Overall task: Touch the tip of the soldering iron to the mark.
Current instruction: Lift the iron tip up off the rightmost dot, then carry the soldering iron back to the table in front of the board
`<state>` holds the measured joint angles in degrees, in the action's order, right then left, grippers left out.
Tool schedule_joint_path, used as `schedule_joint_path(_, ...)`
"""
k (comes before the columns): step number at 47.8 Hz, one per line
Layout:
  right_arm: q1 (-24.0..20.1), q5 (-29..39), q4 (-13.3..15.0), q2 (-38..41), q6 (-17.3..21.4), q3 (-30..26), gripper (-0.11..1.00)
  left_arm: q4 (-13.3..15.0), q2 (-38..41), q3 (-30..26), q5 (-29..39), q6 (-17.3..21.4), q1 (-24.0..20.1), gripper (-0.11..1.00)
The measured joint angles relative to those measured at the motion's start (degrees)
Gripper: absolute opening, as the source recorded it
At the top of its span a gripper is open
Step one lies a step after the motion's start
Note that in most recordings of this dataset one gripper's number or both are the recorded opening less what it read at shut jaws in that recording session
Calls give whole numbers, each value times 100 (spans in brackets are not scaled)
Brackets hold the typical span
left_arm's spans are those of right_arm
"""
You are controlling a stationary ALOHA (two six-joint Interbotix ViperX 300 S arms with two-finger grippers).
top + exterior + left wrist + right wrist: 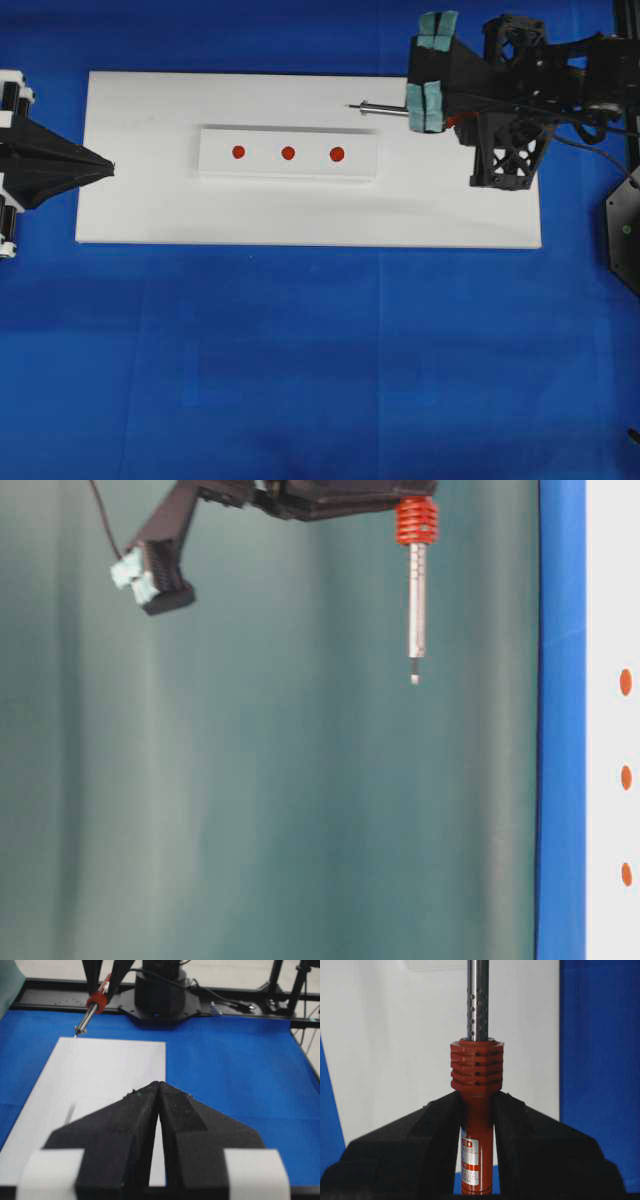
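Gripping the soldering iron [476,1125] by its red-orange handle, the right end effector [477,1110] is clamped just behind the ribbed collar. Its tip [350,106] hangs above the white board [140,200], beyond the far edge of the strip [262,166] with three red marks [337,154]. The left end effector [159,1091] rests pressed together near the board's opposite end.

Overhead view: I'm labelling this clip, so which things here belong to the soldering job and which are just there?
Job:
soldering iron, clamped in right pincer
its tip
three red marks on small white plate

Just there:
left pincer, shut, empty
large white board
blue table cover
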<state>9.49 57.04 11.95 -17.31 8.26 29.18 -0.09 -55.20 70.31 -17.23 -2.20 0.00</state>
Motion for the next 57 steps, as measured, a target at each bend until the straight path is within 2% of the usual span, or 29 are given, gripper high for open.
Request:
schedule_joint_path(11,-141,18,-18,0,132,0,6,0,0,0,0,-9,0,2)
schedule_joint_path(19,-483,18,-18,-35,545,18,6,0,0,0,-9,-9,0,2)
schedule_joint_path(25,-984,18,-9,-62,1063,44,6,0,0,0,-9,-18,0,2)
schedule_joint_path(34,-1978,9,79,-62,2030,62,6,0,0,0,-9,-18,0,2)
schedule_joint_path(48,-3472,149,633,70,3771,35,6,0,0,0,-9,-18,0,2)
schedule_joint_path(52,-3788,229,703,176,4043,-18,6,0,0,0,-9,-18,0,2)
schedule_joint_path(57,-3999,255,729,316,4192,-88,6,0,0,0,-9,-18,0,2)
